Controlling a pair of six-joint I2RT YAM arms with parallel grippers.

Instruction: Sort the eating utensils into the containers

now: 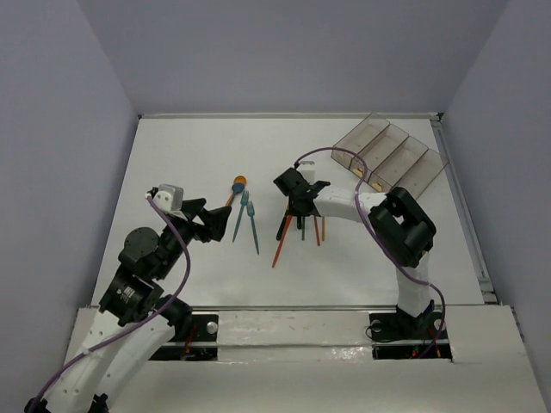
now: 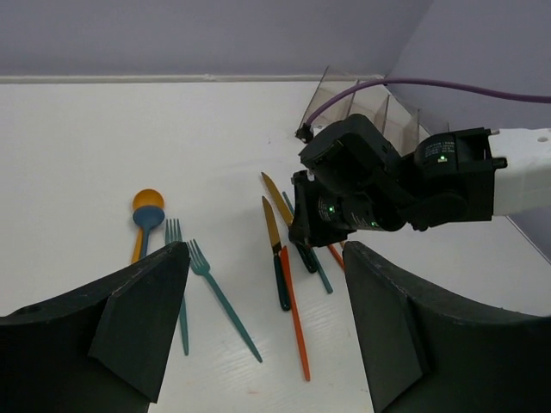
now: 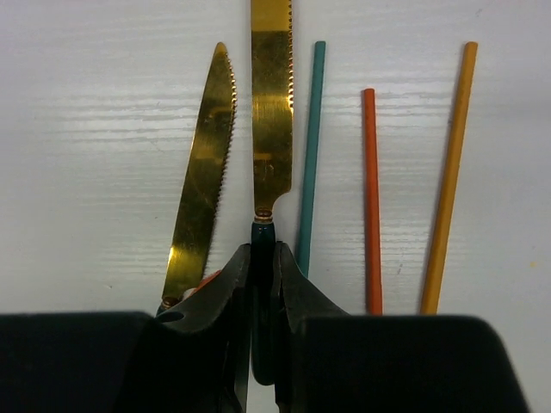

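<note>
Barely begun, judging by the orange-bowled spoon (image 1: 238, 184), teal forks (image 1: 246, 220) and chopsticks (image 3: 370, 198) all loose on the table (image 1: 172, 155), well apart from the bins (image 1: 392, 159) at far right, contents unclear. At left, hovering beside the forks with left gripper (image 1: 203, 222) spread wide, empty. At centre, bent low with right gripper (image 3: 261, 258) pinched onto the dark handle of a gold-bladed knife (image 3: 272, 103) lying flat.
</note>
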